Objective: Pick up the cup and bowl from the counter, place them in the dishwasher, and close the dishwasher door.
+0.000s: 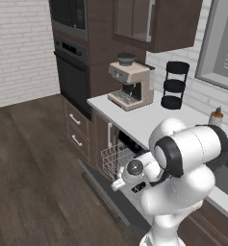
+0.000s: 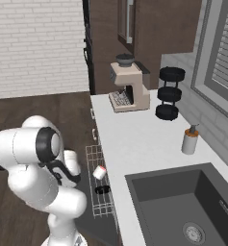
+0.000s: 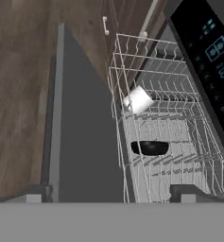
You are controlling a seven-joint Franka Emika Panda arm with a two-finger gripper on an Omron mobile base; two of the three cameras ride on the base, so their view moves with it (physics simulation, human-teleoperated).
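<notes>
In the hand view the dishwasher's [image 3: 212,56] silver-white wire rack [image 3: 179,123] is pulled out. The white-grey cup [image 3: 138,100] lies tilted in it, and the black bowl [image 3: 150,148] sits in the rack just nearer to me. From the right base view, the cup [image 2: 99,172] shows its red top, with the bowl [image 2: 102,190] below it in the rack [image 2: 92,158]. The dishwasher door [image 3: 82,127] hangs open, a flat dark panel left of the rack. My gripper [image 3: 111,196] hovers above the door and rack edge, open, nothing between its fingertips [image 3: 35,194].
On the pale counter [image 2: 134,139] stand a coffee machine [image 2: 128,89], a black three-tier stand [image 2: 170,93] and a soap bottle [image 2: 189,141]. A dark sink [image 2: 183,202] is set in at the right. Wood floor [image 1: 33,168] lies beyond the open door [image 1: 106,192].
</notes>
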